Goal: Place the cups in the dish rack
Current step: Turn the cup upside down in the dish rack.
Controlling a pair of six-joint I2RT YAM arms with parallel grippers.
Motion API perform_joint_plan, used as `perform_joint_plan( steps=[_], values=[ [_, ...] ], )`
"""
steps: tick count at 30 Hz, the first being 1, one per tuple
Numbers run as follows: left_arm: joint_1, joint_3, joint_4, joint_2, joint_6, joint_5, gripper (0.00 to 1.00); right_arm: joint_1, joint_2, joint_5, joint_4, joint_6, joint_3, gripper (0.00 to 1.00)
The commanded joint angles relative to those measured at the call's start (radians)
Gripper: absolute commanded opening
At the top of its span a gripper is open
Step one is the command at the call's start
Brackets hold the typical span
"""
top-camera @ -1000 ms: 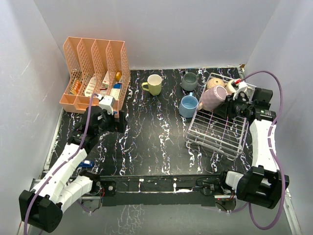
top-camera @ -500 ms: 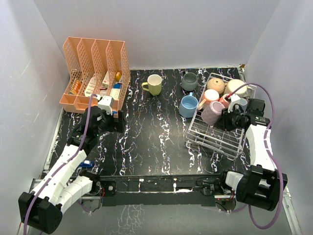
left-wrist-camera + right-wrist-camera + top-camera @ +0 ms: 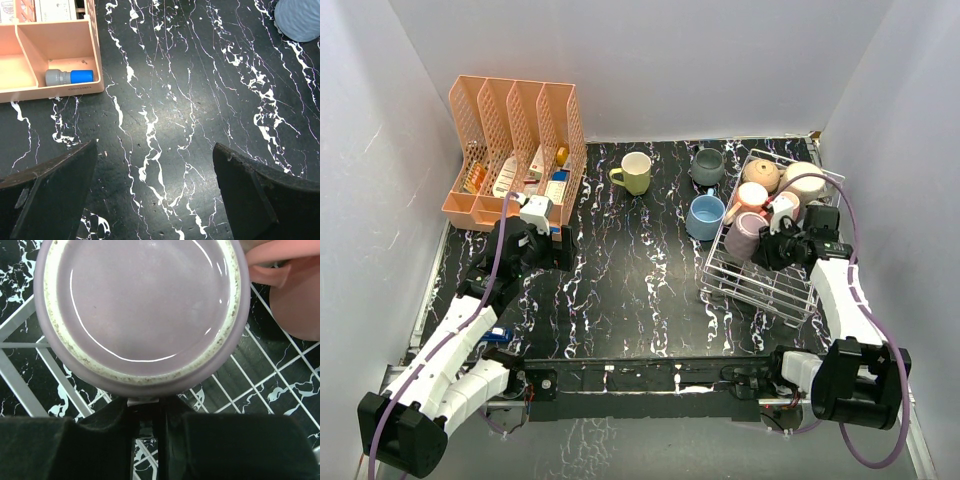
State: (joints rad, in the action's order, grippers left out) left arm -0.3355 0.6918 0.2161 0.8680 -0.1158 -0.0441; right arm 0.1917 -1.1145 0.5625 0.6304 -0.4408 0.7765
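My right fingers [image 3: 105,435] are pinched nearly shut on the handle of the mauve mug [image 3: 140,315], held bottom-up inside the dish rack [image 3: 760,285] at right centre, beside a pink mug [image 3: 752,195]. I judge this to be the placing step: next I should let go gently and lift clear. My left fingers [image 3: 50,195] gape wide and empty over the counter [image 3: 200,100]. A yellow cup [image 3: 635,172], grey cup [image 3: 708,165] and blue cup [image 3: 705,215] wait at upper centre.

Your top camera looks down from the near side over the whole bench [image 3: 640,290]. Left wrist faces bench near the organizer [image 3: 50,92]; right wrist sits close over the mauve cup [image 3: 140,310], both visible from above.
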Motion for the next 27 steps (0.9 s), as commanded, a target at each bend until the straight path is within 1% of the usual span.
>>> perform_joint_plan(
  steps=[1,10,17,27],
  values=[
    [0.006,-0.006,-0.009,-0.009,0.011,0.008,0.97,-0.042,0.016,-0.055,-0.177,0.046,-0.004,0.08],
    [0.006,-0.006,-0.009,-0.011,0.011,0.009,0.97,-0.122,-0.009,-0.174,-0.268,0.097,-0.017,0.08],
    [0.006,-0.007,-0.011,-0.013,0.011,0.010,0.97,-0.142,-0.017,-0.246,-0.322,0.105,-0.038,0.09],
    [0.006,-0.009,-0.011,-0.009,0.013,0.010,0.97,-0.149,-0.042,-0.266,-0.385,0.122,-0.063,0.14]
  ],
)
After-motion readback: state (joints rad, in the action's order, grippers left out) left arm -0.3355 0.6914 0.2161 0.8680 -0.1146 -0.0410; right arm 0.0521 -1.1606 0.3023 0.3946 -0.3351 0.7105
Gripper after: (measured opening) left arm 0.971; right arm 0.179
